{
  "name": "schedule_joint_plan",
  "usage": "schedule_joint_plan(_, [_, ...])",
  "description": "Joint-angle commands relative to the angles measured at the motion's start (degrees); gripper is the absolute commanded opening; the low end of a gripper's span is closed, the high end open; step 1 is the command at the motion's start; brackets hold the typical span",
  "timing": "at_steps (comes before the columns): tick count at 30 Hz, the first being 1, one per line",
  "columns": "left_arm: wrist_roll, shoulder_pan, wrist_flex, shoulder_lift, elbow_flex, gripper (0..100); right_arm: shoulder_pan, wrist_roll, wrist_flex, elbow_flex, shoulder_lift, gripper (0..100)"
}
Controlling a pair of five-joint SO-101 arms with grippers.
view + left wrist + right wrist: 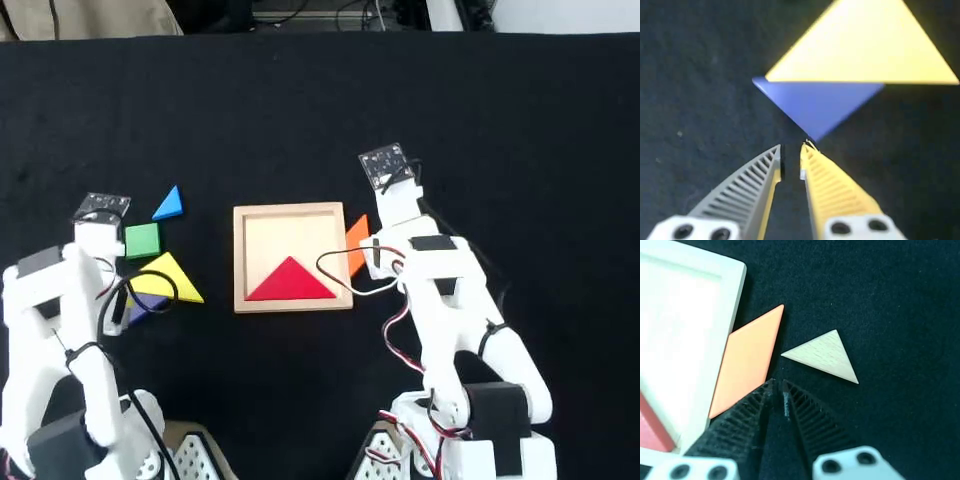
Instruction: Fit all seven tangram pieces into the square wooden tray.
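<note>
The square wooden tray (239, 258) lies mid-table with a red triangle (290, 280) flat inside it at the near edge. An orange parallelogram (357, 243) rests against the tray's right rim. In the right wrist view, my right gripper (779, 385) is shut and empty, its tips between the orange parallelogram (747, 362) and a plain wood triangle (826, 356). To the tray's left lie a small blue triangle (168, 204), a green square (142, 240) and a large yellow triangle (166, 277). My left gripper (792, 149) is shut and empty, just short of a dark blue triangle (817, 104) that touches the yellow triangle (865, 45).
Black cloth covers the table, with open room behind the tray and pieces. Both arm bases stand at the near edge. A cable loops from the right arm over the tray's right rim (345, 262). The tray's corner (737, 285) and red triangle (652, 432) show beside the orange piece.
</note>
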State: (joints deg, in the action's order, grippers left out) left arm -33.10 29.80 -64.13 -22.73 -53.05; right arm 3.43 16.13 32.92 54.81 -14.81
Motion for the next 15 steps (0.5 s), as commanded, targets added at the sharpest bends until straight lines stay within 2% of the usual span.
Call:
schedule_joint_plan(1, [-0.2, 0.8, 6.2, 1.3, 0.2, 7, 0.2, 0.0, -0.8, -0.2, -2.3, 1.1])
schedule_joint_plan(10, [2.5, 1.2, 8.5, 26.0, 14.8, 7, 0.2, 0.0, -0.7, -0.2, -2.3, 1.1])
schedule_joint_plan(15, [5.7, 0.1, 8.8, 28.1, 21.1, 7, 0.2, 0.0, -0.7, -0.2, -2.3, 1.1])
